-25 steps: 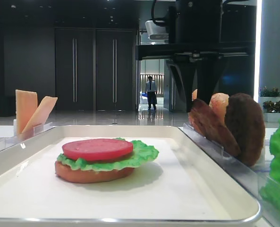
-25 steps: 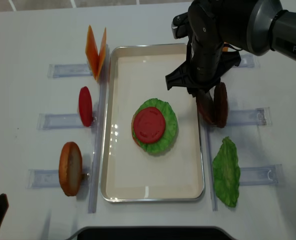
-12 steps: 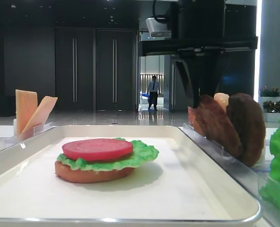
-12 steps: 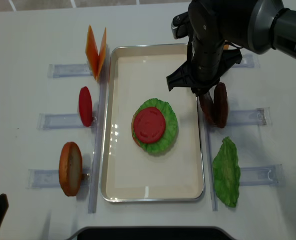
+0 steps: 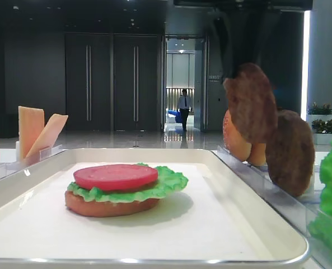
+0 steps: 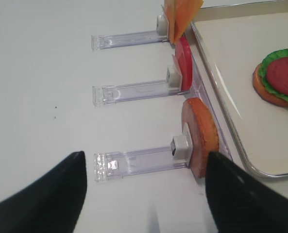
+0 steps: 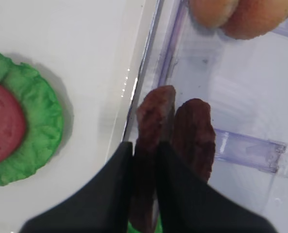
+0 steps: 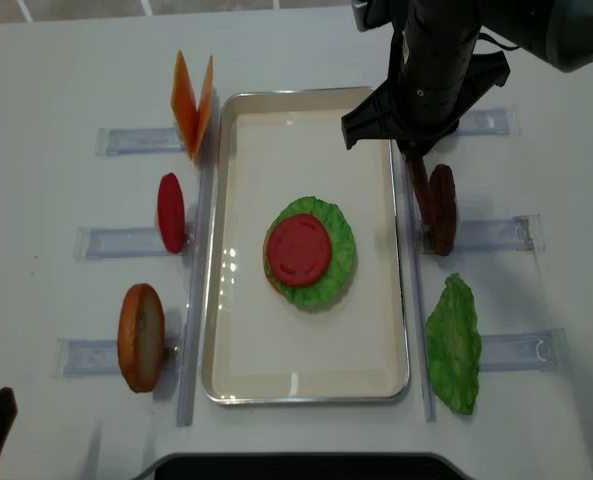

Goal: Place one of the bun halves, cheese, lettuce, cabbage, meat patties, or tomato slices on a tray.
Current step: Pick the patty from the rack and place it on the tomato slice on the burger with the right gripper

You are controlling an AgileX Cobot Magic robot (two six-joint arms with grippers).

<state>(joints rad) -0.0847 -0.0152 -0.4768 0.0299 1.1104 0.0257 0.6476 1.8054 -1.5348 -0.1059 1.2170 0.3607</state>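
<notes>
No readable writing anywhere. Right gripper point(image 7: 144, 165) jaws pinching a meat patty point(image 7: 151, 141), seen close only at the wrist; left gripper point(image 6: 144, 194) jaws spread above the tabletop point(image 6: 42, 87).

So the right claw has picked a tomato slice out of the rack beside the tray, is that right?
Not quite: the right claw is shut on a dark brown meat patty, not a tomato slice, lifted from the rack beside the tray. The right wrist view shows it.

Rough grainy patty point(image 5: 251, 102), glossy tray point(image 5: 154, 154), clear-plastic racks point(image 6: 134, 92)
</notes>
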